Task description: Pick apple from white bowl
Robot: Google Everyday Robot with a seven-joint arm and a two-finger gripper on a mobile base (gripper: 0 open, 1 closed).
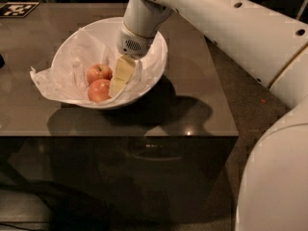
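Angled down into white bowl with claw, grip cannot tell; just left, apple and second apple touching, likely gathered there by sloping paper.

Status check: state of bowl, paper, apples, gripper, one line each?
Large glossy white bowl: upright on the dark table, paper-lined.
Crumpled white paper: lining the bowl, spilling over its rim.
Rear red-orange apple: resting in the bowl.
Front red-orange apple: resting in the bowl, against the rear one.
Gripper: inside the bowl, beside both apples.
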